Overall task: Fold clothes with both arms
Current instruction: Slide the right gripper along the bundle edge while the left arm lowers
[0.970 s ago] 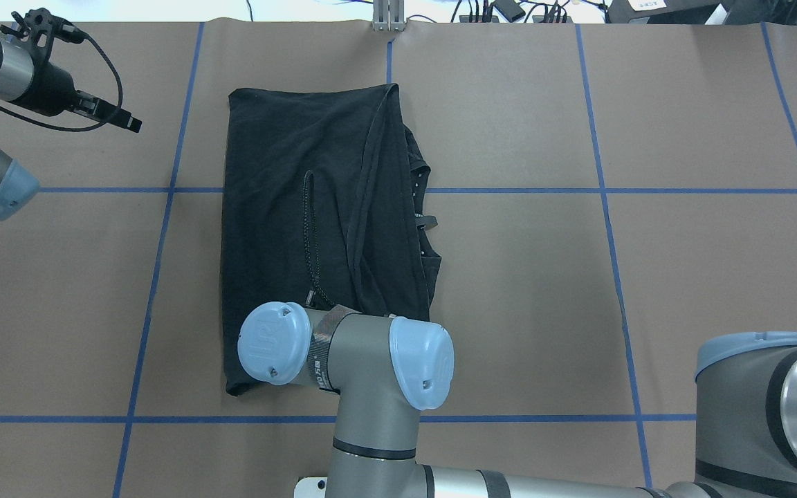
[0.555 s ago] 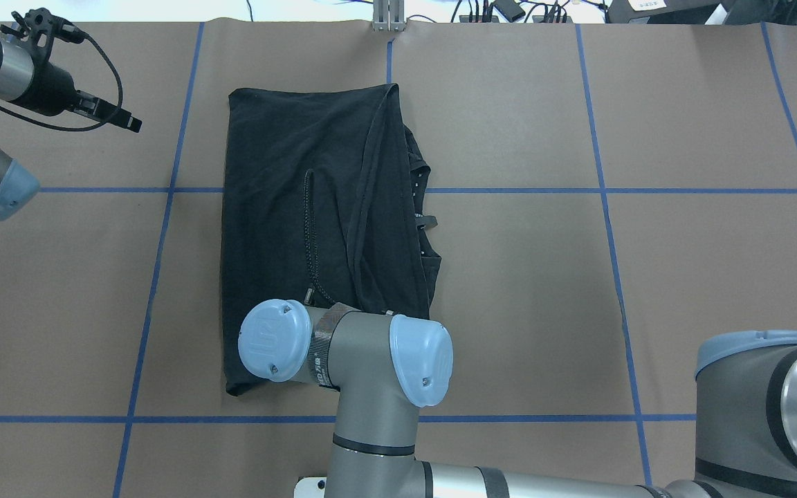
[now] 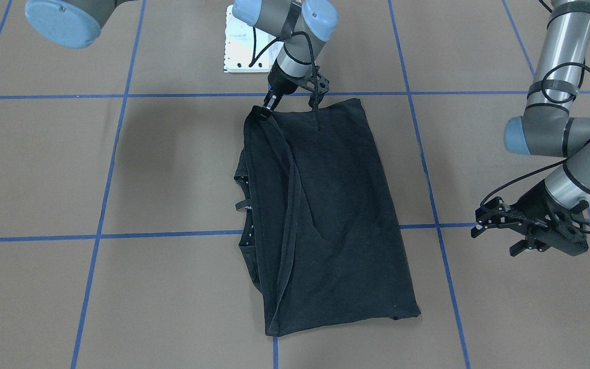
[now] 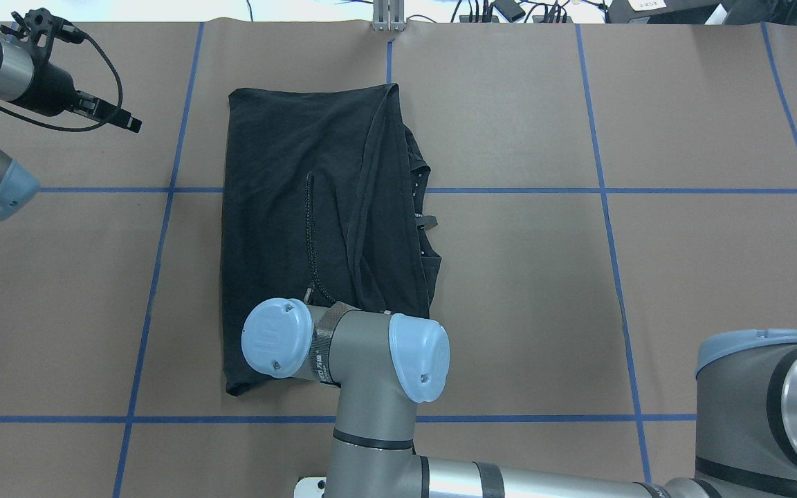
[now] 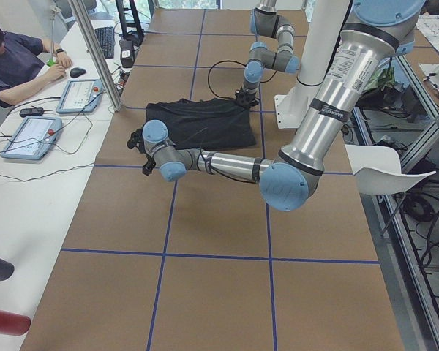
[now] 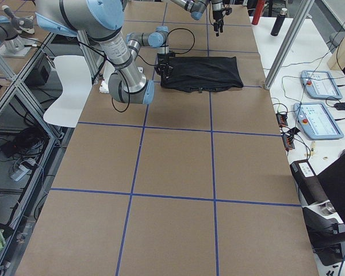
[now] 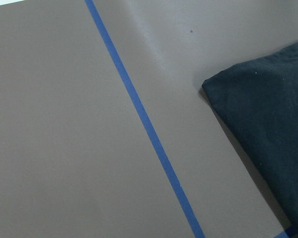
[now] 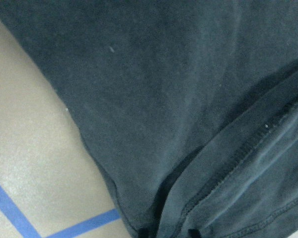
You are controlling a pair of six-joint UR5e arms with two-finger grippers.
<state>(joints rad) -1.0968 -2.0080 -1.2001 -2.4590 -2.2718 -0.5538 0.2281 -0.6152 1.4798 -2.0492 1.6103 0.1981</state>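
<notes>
The black t-shirt [image 3: 336,215] lies folded lengthwise in the middle of the brown table [image 3: 121,169], also in the overhead view [image 4: 288,159]. Its graphic and collar logo are hidden. My right gripper [image 3: 266,106] is closing on the shirt's hem at the corner nearest the robot base. In the overhead view my right arm [image 4: 371,353] hides it. The right wrist view shows the fabric and a seam [image 8: 223,178] up close. My left gripper [image 3: 492,237] hovers open and empty beside the shirt's far corner, apart from it, also in the overhead view [image 4: 132,124]. The left wrist view sees that corner [image 7: 268,124].
A black cable [image 4: 310,228] from my right wrist hangs over the shirt. The white pedestal base [image 3: 238,51] stands behind the right gripper. Blue tape lines [image 3: 100,237] grid the table. An operator [image 5: 14,66] sits at a side desk with tablets.
My right arm has shifted very slightly away from its base. The shirt and my left arm have not visibly moved.
</notes>
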